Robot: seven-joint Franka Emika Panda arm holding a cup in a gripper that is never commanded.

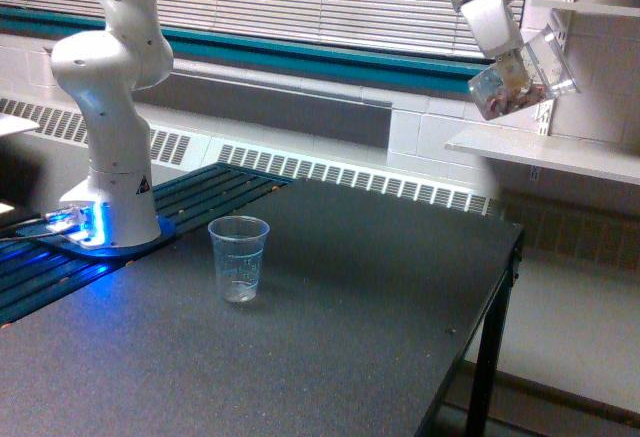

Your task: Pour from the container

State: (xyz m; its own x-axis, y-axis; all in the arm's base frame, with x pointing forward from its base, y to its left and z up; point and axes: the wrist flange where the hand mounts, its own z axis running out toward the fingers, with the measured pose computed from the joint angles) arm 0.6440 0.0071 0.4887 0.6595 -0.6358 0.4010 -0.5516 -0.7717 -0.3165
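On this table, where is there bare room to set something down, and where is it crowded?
Bare: the wide stretch of the table from the bluish cup toward the exterior view's right edge, and the near part in front of the cup. Crowded: the exterior view's left, around the arm's base and its cables. The container is held high, off the table.

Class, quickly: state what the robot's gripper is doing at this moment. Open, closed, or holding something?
Gripper: closed on the clear container, held tilted high at the exterior view's right, far from the empty cup on the table.
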